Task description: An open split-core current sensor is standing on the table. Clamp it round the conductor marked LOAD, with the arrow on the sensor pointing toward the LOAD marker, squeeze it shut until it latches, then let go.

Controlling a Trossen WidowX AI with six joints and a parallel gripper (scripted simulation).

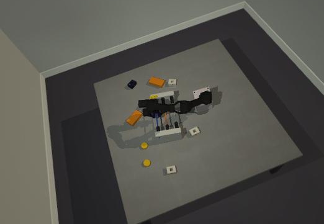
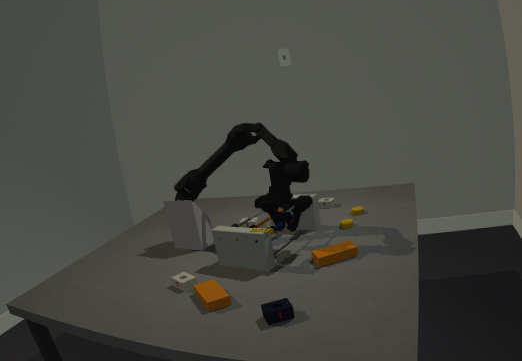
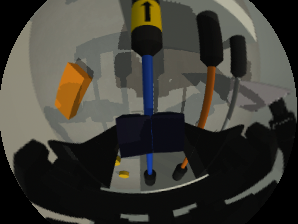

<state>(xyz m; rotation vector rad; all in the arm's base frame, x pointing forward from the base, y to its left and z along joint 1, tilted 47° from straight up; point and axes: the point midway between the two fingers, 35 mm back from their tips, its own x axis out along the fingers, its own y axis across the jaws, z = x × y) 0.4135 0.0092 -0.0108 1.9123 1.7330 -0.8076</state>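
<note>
- A bare test room, more like a lab or an electrical bench than a home: plain grey walls, dark floor, pale skirting board (image 1: 139, 41).
- One grey surface (image 1: 248, 129) stands mid-room, with a black robot arm (image 2: 225, 151) mounted on it.
- Terminal blocks (image 2: 242, 249) strung with coloured conductors (image 3: 152, 106) suggest wiring work.
- A lone wall plate (image 2: 284, 57) hangs behind.

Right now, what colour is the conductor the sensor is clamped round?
Blue conductor, running through the dark navy sensor; clearest in the wrist view.

Dark blue split-core sensor (image 3: 149, 135) sits clamped round the blue conductor (image 3: 150, 90); yellow arrowed sleeve (image 3: 145, 12) at twelve o'clock.
</note>
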